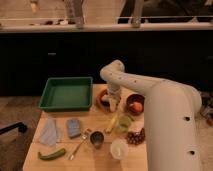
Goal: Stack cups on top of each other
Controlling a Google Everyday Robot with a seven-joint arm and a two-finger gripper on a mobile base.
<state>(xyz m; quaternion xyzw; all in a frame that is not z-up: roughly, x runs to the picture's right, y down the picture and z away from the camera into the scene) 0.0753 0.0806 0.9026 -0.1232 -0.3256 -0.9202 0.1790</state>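
Cups stand apart on the table (98, 116), so the stacking is not done yet. There is only one view, and it looks down at the table from up high.

The gripper (114, 104) hangs at the end of the big white arm (170, 115). It points down, right by a brown bowl (102, 98) at the far side of the table. I cannot tell if the gripper is open or shut. I cannot tell if it holds anything.

The yellow-green cup (124, 123) is near the gripper, a bit closer to the front and a little to the right in the picture. It stands up and has nothing in it that I can see. The grey cup (96, 139) is farther from the gripper, toward the front and to the left in the picture. It stands up too. The two cups do not touch. A long yellow thing (113, 123) lies between them, just beside the yellow-green cup.

Another brown bowl (135, 104) with something orange in it sits just past the gripper on the right of the picture. A green tray (66, 94) is well off on the left.

I think the whole job is still left. One cup must be picked up, lifted over the other and set inside it.
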